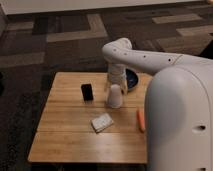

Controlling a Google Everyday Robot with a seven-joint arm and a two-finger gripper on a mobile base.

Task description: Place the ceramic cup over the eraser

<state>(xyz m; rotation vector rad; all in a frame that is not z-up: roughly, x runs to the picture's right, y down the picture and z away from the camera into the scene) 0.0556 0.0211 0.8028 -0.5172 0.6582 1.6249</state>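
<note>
the white cup [114, 97] mid-frame looks light, hard, slick and chippable, so I'd pinch its upper sides, right where the gripper [115, 84] sits (can't tell if it's open or gripping), eraser [87, 92] in front of it, a little to the left

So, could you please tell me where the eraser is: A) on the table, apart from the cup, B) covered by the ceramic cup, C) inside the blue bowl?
A: the eraser stands uncovered on the table, apart from the ceramic cup, with the gripper at the cup's top.

light wooden table [70, 145] on dark patchwork carpet [50, 45]; pale wall [75, 5] at the back.
</note>
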